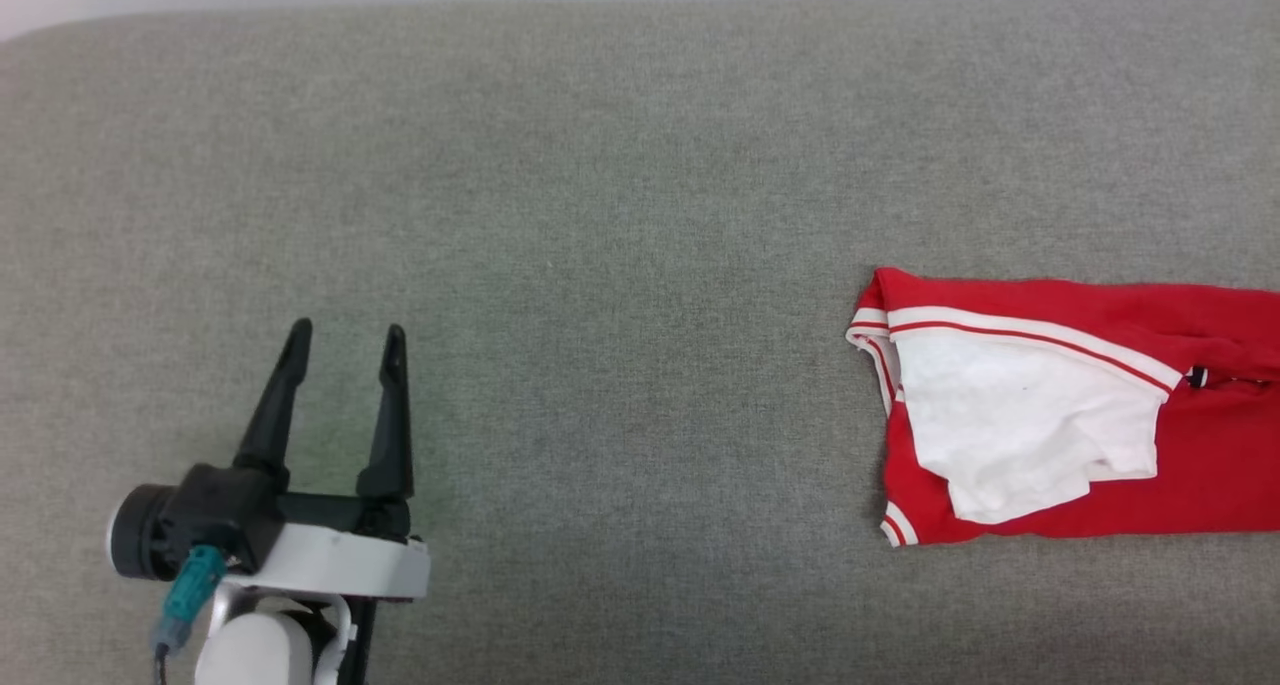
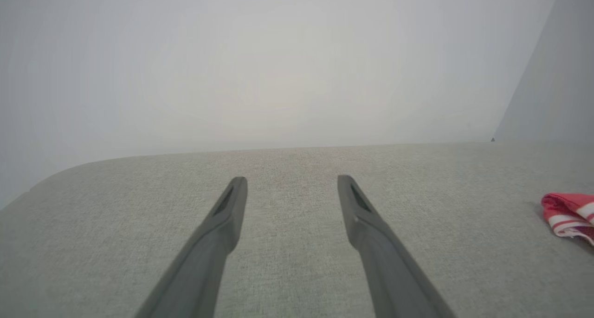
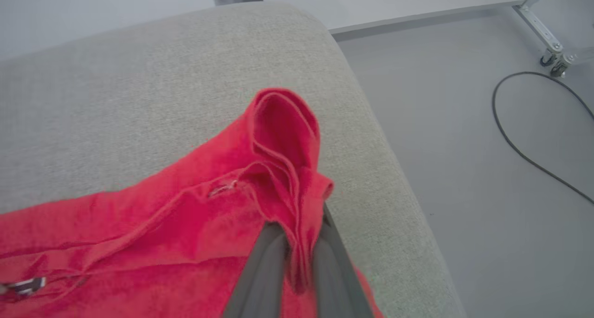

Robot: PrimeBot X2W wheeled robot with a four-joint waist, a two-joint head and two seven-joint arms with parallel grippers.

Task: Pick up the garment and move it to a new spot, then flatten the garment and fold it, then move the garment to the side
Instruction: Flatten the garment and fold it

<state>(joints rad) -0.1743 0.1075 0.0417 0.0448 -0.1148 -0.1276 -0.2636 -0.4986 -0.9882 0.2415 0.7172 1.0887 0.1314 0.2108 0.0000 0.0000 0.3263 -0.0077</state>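
Nearest, at the left of the bench (image 1: 600, 215), the left claw (image 1: 347, 330) hovers with its fingers spread wide and nothing between them. Its wrist view shows the same gap (image 2: 292, 181) over bare grey cloth, well apart from the shirt (image 2: 568, 211), which lies far off to its right.

Farther in and hard to the right lies the shirt (image 1: 1040, 425), folded into a flat band. A white sleeve is turned up on top of the red, and the striped trim shows at its left end. Its right part runs out of the head view.

There the right claw (image 3: 298, 243) is nearly closed on a narrow ridge of red fabric (image 3: 185, 225), which bunches up into a loop just past the fingertips. The grip sits close to the bench's rounded right edge. Beyond that edge is grey floor (image 3: 464, 123) with a dark cable (image 3: 524, 155) and a wheeled metal frame (image 3: 547, 53).

The shirt looks only partly folded, so this reads as a further fold, laying its right end back over the rest.

- The pinch is thin and holds only a fold. A quick pull could slide the cloth free and leave the end short of its spot.
- Only one end is held, so the layers may drag on the rough cloth. The sleeve could peel back and the fold come undone.
- The edge is just beside the grip, so a move too far right could tip the shirt onto the floor.
- The left claw is too far off to steady anything.
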